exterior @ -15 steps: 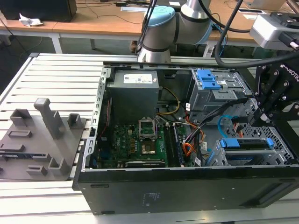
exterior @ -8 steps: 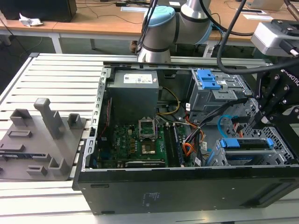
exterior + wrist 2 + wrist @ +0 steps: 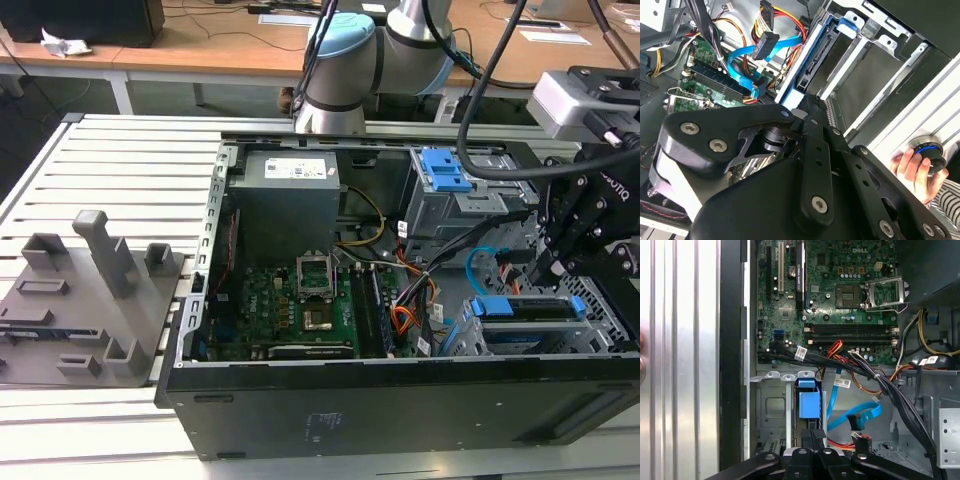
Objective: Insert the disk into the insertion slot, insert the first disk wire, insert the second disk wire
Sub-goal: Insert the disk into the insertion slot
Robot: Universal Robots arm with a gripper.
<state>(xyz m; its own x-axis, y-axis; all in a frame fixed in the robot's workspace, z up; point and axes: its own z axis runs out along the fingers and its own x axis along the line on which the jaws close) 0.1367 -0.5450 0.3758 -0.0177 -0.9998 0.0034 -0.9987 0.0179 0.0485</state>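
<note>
Blue plastic rails frame the disk [image 3: 808,404], which sits on edge inside the insertion slot [image 3: 771,412], the grey perforated bay in the corner of the open computer case [image 3: 190,400]. In the first wrist view its long axis runs from the gripper [image 3: 815,436] straight toward the motherboard [image 3: 840,315], with the blue pull tab at the motherboard end. In the exterior view the same axis lies across the picture, parallel to the case's near wall.

The gripper's fingers are drawn together with no gap between them and nothing held. Their tips meet the end of the disk that is farther from the motherboard.

Just beside the bay, a blue flat cable [image 3: 856,416] loops loosely over the case floor. In the second wrist view a black plug [image 3: 765,40] on red and yellow leads hangs near the disk, apart from it.

A taller grey cage with a blue latch [image 3: 445,170] stands behind the bay in the exterior view. The case rests on a slatted metal tabletop [image 3: 120,170], and a grey fixture [image 3: 95,300] stands on the exterior view's left.

In the second wrist view, a person's hand [image 3: 910,167] grips a round black knob [image 3: 931,154] outside the case.
</note>
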